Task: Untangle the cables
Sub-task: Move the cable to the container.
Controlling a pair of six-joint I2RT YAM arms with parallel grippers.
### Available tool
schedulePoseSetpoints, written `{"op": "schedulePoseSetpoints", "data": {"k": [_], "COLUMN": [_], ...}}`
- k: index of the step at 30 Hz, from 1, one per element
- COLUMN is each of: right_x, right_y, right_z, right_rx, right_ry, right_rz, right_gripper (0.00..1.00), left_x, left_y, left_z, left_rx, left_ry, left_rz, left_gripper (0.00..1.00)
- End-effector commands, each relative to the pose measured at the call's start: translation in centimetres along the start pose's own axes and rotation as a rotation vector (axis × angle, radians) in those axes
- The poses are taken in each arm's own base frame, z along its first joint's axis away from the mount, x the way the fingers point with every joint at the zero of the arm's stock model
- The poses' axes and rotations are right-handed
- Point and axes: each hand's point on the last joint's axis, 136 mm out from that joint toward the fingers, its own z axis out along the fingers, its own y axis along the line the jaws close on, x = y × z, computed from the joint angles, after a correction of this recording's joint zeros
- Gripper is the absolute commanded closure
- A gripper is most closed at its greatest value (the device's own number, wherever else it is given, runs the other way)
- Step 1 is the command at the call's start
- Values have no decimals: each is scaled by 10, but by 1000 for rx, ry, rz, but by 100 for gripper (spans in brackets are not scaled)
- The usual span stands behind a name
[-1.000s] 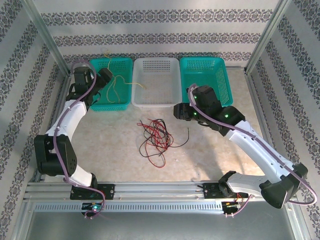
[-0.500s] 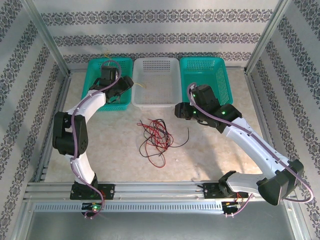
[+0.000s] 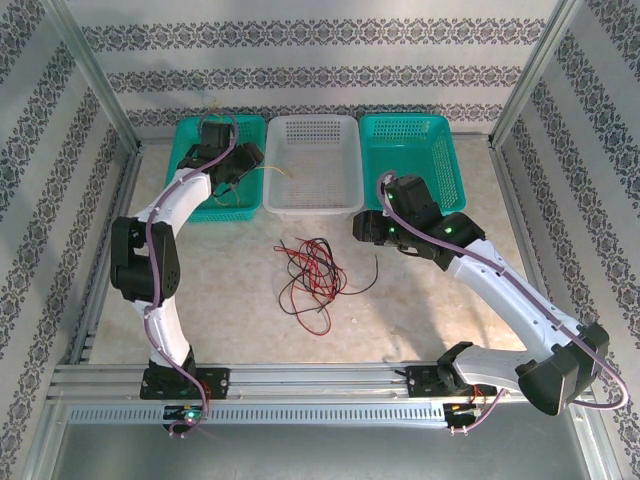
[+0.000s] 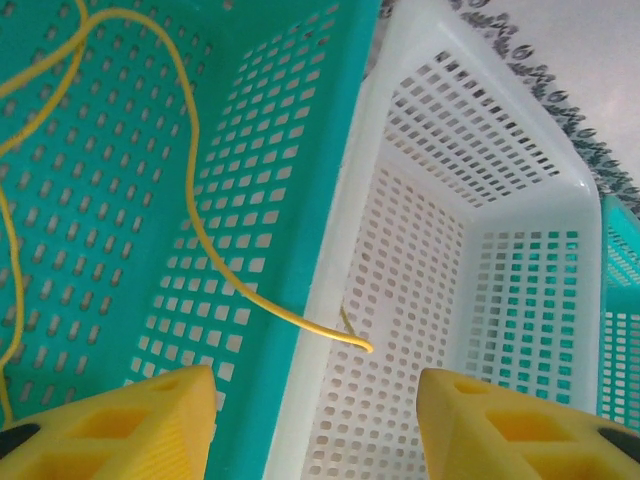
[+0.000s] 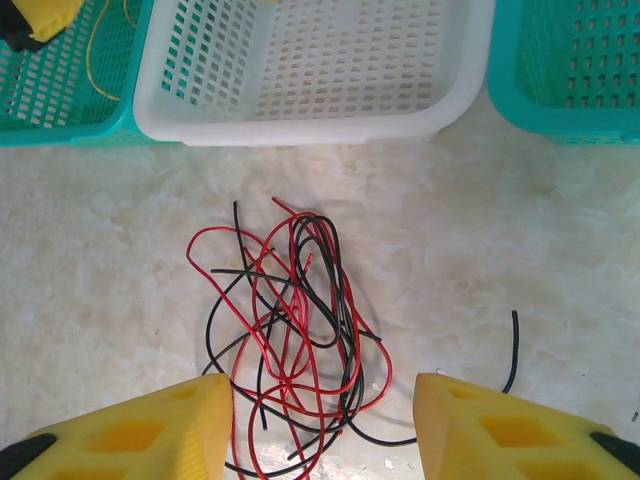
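The red and black cables [image 3: 312, 275] lie tangled together on the table in front of the white basket. My right gripper [image 5: 318, 430] hangs open high over the table, holding nothing; from above it [image 3: 362, 226] sits to the tangle's right. A yellow cable [image 4: 190, 180] lies in the left teal basket [image 4: 90, 250], and its end [image 4: 365, 345] pokes over the rim into the white basket [image 4: 420, 300]. My left gripper [image 4: 315, 400] hovers open over that rim with nothing between its fingers. From above it [image 3: 240, 162] hides most of the yellow cable [image 3: 282, 171].
Three baskets stand in a row at the back: left teal [image 3: 190, 205], white [image 3: 340, 200], right teal [image 3: 445, 170]. One black cable end [image 5: 514, 350] trails off to the right of the tangle. Metal frame posts and patterned walls enclose the table.
My left arm swung from the teal basket's left side to its right rim, and its jaws narrowed. The right gripper barely shifted. The tangle did not move.
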Motion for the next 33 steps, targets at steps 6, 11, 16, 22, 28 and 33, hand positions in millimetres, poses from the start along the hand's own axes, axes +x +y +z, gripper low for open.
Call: {"op": "schedulePoseSetpoints", "data": {"k": [6, 11, 16, 22, 28, 33], "right_x": [2, 3, 5, 12, 15, 14], "right_y": [-2, -3, -2, -6, -9, -6], "right_z": [-3, -2, -2, -2, -1, 2], "right_rx": [-2, -3, -9, -8, -6, -17], "right_ry": [6, 8, 13, 20, 18, 22], "right_rz": [15, 18, 19, 29, 35, 35], "right_gripper": [49, 49, 49, 49, 49, 50], "left_x": [-14, -16, -22, -34, -40, -51], "left_y": [17, 16, 16, 18, 18, 7], "left_z": [33, 55, 69, 77, 71, 46], "left_rx": [37, 76, 106, 108, 114, 133], "left_ry": [-3, 3, -24, -56, -69, -111], "left_rz": [-272, -387, -438, -445, -466, -425], "left_gripper": [47, 48, 48, 59, 89, 100]}}
